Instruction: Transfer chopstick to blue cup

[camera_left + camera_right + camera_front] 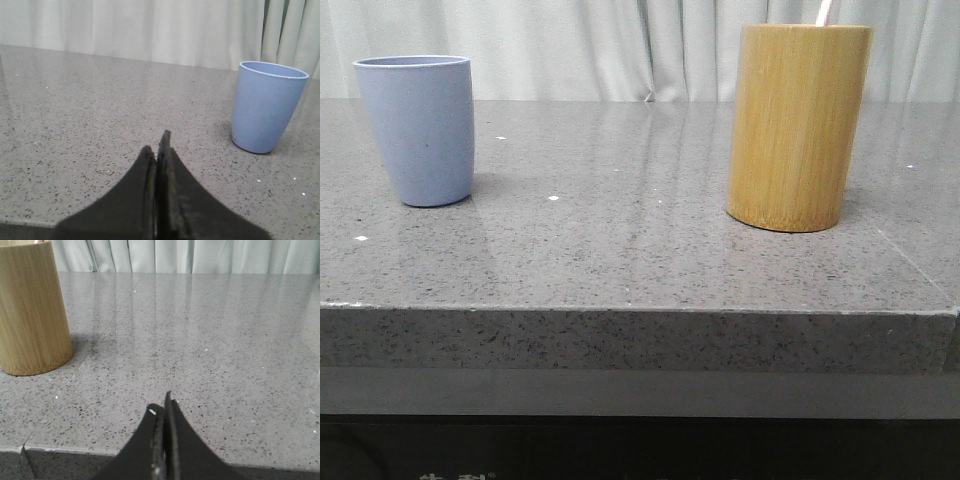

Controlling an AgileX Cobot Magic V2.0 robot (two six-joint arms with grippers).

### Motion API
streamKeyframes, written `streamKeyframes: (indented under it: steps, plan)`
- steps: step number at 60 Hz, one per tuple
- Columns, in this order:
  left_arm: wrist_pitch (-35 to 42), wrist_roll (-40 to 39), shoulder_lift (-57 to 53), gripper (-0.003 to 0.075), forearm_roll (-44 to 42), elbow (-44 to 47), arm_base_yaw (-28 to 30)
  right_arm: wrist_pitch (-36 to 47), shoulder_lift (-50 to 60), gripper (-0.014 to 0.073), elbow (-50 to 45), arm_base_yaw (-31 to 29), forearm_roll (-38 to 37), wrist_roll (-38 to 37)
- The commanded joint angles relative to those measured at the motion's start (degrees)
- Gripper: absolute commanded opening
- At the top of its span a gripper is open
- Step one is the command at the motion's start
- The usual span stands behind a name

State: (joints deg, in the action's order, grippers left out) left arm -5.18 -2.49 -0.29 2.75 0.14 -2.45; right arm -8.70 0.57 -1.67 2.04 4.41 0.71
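The blue cup (pixel 416 130) stands upright on the left of the grey stone table (pixel 620 250). In the left wrist view the blue cup (pixel 267 106) is ahead of my left gripper (pixel 157 145), well apart from it. That gripper is shut with nothing between its fingers. A pale pink chopstick (pixel 823 12) pokes its tip out of the tall bamboo holder (pixel 796 126) on the right; the rest of it is hidden inside. My right gripper (pixel 164 404) hangs shut and empty near the table's front edge, clear of the bamboo holder (pixel 31 309).
White curtains (pixel 620 40) hang behind the table. The table's front edge (pixel 640 312) runs across the front view, with a wide stretch of bare stone between cup and holder.
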Motion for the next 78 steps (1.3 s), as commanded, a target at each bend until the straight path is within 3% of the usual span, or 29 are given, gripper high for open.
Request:
streamKeyframes:
  steps: [1,78]
  plan:
    - [4.7,-0.4,-1.3,-0.0019,0.4,0.3,0.2,4.7,1.2,-0.0123,0.3,-0.3,-0.6,0.3]
    - [5.2,-0.4,-1.3,-0.0019,0.4,0.3,0.2,5.8,1.2,-0.0123,0.3,-0.3,-0.6,0.3]
